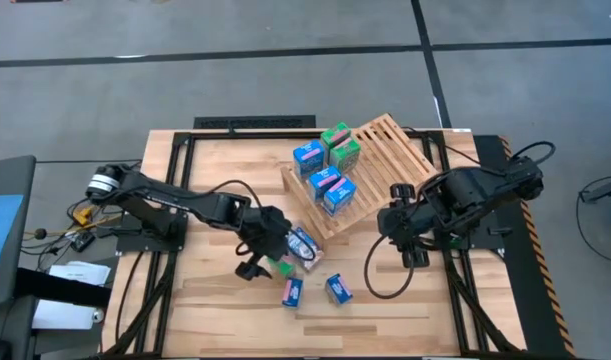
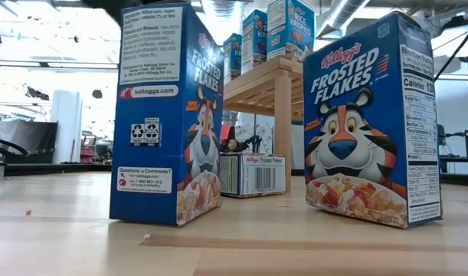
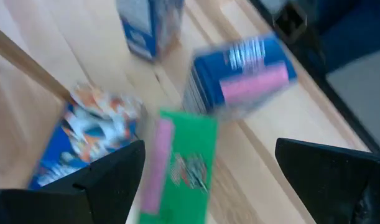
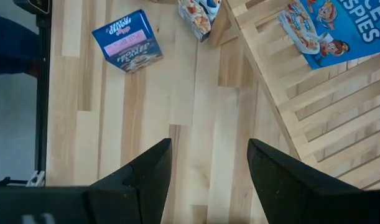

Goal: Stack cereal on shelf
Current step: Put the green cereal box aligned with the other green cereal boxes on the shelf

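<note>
The shelf, a slatted light-wood rack, stands tilted at the table's far middle and carries several blue and green cereal boxes. On the table near its front corner lie a flat blue box and a green box. Two blue boxes stand upright nearer the front edge. My left gripper hovers wide open over the green box, its fingers on either side and apart from it. My right gripper is open above bare table by the rack's right side.
In the low view the two upright Frosted Flakes boxes stand close in front, with the flat one behind them. Bare planks lie under my right gripper. Cables trail across the table's right part.
</note>
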`<action>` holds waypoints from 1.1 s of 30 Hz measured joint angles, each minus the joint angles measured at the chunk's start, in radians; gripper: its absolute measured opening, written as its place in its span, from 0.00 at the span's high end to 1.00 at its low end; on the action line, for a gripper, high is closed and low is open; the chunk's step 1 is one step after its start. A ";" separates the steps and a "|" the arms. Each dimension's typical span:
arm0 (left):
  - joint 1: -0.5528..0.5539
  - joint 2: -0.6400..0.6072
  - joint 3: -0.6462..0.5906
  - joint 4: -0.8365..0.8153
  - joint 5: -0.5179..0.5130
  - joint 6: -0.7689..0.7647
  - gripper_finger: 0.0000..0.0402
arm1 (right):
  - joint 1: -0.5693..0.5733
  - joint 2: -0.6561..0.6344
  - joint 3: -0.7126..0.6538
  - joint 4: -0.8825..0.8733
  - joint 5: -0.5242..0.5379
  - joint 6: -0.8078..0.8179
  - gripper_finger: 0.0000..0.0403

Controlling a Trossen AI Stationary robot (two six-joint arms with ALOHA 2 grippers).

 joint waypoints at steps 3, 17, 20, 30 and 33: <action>0.000 0.013 -0.026 0.035 -0.003 0.004 0.13 | 0.000 0.000 0.000 0.000 0.000 0.000 0.42; 0.006 0.012 -0.143 0.204 0.002 -0.099 0.13 | -0.002 0.000 0.000 0.000 0.000 -0.001 0.46; 0.007 0.012 -0.143 0.189 0.001 -0.109 0.13 | -0.002 0.000 0.000 0.000 0.000 -0.001 0.46; -0.076 -0.001 -0.239 -0.039 0.059 -0.528 0.16 | 0.015 0.000 -0.006 -0.001 0.000 0.022 0.46; -0.163 -0.056 -0.288 0.002 0.058 -0.715 0.19 | 0.026 0.000 -0.019 0.000 0.000 0.046 0.46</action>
